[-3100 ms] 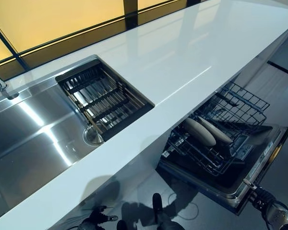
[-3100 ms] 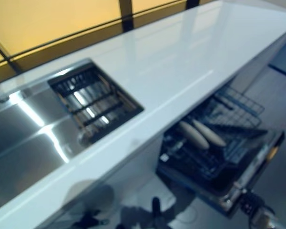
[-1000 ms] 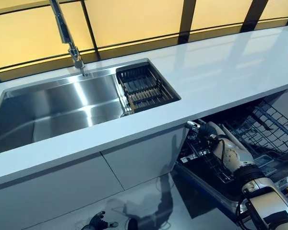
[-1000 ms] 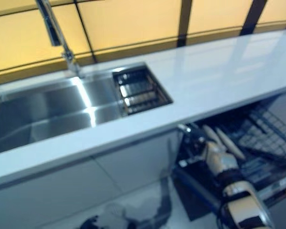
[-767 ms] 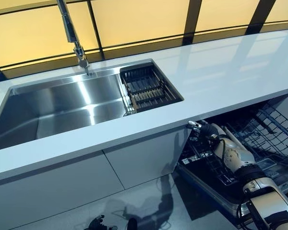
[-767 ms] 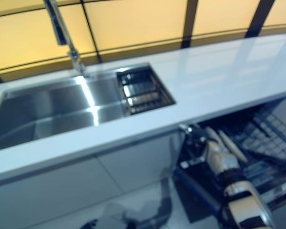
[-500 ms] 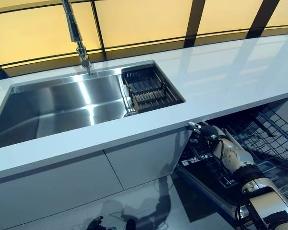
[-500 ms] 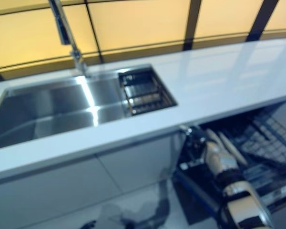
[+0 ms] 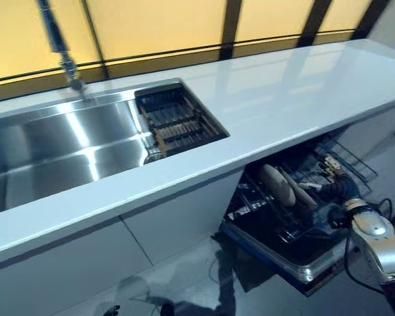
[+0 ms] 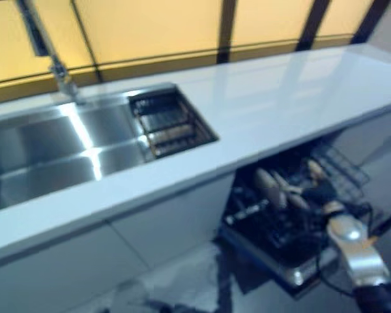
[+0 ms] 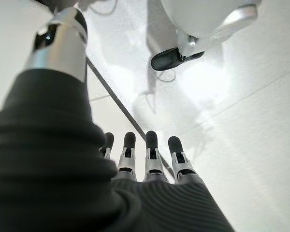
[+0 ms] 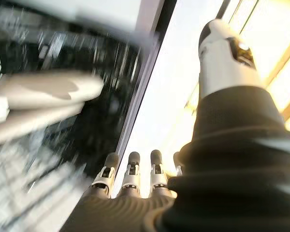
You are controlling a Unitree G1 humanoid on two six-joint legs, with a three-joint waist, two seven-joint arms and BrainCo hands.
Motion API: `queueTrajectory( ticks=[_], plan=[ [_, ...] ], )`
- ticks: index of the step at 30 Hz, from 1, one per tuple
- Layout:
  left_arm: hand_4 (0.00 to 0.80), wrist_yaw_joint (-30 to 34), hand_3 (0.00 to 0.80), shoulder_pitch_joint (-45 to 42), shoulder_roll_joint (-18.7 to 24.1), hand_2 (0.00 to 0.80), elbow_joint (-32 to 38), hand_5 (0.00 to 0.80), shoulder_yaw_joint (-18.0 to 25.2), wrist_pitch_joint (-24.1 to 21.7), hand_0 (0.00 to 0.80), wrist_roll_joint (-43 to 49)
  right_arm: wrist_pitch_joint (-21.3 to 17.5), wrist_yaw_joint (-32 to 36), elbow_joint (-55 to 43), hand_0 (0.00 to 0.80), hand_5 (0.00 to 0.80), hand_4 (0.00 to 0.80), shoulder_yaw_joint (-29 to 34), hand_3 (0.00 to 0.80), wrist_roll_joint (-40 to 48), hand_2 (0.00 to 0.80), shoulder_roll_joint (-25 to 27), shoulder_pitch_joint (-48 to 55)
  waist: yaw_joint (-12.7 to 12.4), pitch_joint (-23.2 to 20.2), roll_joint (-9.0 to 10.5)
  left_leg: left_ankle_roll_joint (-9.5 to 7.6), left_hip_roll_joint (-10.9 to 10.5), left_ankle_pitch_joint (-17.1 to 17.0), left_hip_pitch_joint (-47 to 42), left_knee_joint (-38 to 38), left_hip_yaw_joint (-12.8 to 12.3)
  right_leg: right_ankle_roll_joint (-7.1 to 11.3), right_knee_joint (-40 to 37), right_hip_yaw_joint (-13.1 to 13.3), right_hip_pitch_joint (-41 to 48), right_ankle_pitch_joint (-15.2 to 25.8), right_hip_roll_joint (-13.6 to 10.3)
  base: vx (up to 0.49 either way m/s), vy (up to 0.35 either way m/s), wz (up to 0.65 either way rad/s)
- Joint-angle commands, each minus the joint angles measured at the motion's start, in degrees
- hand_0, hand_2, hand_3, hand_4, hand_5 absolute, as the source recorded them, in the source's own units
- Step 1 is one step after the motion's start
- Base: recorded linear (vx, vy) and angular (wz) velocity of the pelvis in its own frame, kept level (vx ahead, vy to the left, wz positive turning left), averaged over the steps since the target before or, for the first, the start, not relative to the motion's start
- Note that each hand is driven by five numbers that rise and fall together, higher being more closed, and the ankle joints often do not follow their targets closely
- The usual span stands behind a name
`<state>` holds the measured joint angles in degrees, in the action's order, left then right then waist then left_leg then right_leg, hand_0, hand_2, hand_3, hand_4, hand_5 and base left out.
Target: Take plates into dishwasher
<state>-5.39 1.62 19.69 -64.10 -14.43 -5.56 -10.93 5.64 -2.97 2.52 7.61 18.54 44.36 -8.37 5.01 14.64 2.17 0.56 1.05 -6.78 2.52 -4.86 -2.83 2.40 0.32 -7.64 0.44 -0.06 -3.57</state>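
Reaching right hand beside two plates in rack, fingers straight, empty, left hand fingers relaxed, empty.

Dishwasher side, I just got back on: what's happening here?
Two plates stand on edge in the pulled-out rack of the open dishwasher, below the white counter. The right hand is beside them at the rack, fingers straight and holding nothing. The left hand hangs open over the floor. The sink shows no plates.
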Motion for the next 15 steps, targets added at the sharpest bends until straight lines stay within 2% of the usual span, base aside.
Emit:
queueTrajectory(
  ticks=[1, 6, 9, 13, 15],
  plan=[
    [0.000, -0.54, 0.000, 0.51, 0.91, 0.000, -1.22, 0.000, 2.27, -2.39, 0.000, -1.00, -7.01, -2.25, -5.90, 0.000, 0.000, 0.000, 4.49, 0.000, -1.96, 0.000, 2.33, 1.48, 0.01, -2.01, 1.85, -2.76, -1.05, 6.41, -2.50, 3.44, -3.73, 3.86, 4.57, 4.97, -5.81, 6.38, -4.10, 0.007, 0.021, -0.21],
    [0.000, -0.33, 0.000, -0.10, 0.57, 0.000, -1.60, 0.000, 2.62, -3.41, 0.000, -1.27, -9.97, -6.74, -8.64, 0.000, 0.000, 0.000, 12.85, 0.000, -0.53, 0.000, 2.36, 6.26, 2.48, -2.86, 1.91, -2.95, -1.11, 7.23, -3.37, 3.36, -5.33, 4.10, 4.88, 6.73, -6.06, 6.35, -3.79, 0.023, 0.031, -0.18],
    [0.000, -0.18, 0.000, -0.29, 0.37, 0.000, -1.75, 0.000, 2.90, -3.77, 0.000, -1.23, -10.87, -9.11, -9.30, 0.000, 0.000, 0.000, 15.74, 0.000, 0.50, 0.000, 1.78, 7.39, 3.35, -3.21, 1.86, -3.02, -1.16, 7.51, -3.63, 3.34, -5.97, 4.16, 5.00, 7.45, -6.18, 6.28, -3.60, 0.009, 0.022, -0.22],
    [0.000, 0.12, 0.000, -0.35, 0.29, 0.000, -2.26, 0.000, 3.15, -3.77, 0.000, -0.94, -10.46, -10.01, -8.65, 0.000, 0.000, 0.000, 17.56, 0.000, 4.19, 0.000, -0.21, 8.87, 3.89, -3.77, 1.87, -3.09, -1.15, 7.84, -3.77, 3.63, -6.70, 4.32, 5.10, 8.05, -6.27, 6.34, -3.50, 0.017, 0.002, -0.09],
    [0.000, -0.27, 0.000, -0.28, 0.09, 0.000, -2.56, 0.000, 2.93, -3.50, 0.000, -0.63, -10.07, -9.47, -6.84, 0.000, 0.000, 0.000, 17.28, 0.000, 8.89, 0.000, -2.67, 9.66, 4.13, -4.05, 1.95, -3.15, -1.15, 7.94, -3.90, 3.69, -7.09, 4.41, 5.06, 8.31, -6.30, 6.44, -3.47, 0.013, -0.027, -0.08]
  ],
)
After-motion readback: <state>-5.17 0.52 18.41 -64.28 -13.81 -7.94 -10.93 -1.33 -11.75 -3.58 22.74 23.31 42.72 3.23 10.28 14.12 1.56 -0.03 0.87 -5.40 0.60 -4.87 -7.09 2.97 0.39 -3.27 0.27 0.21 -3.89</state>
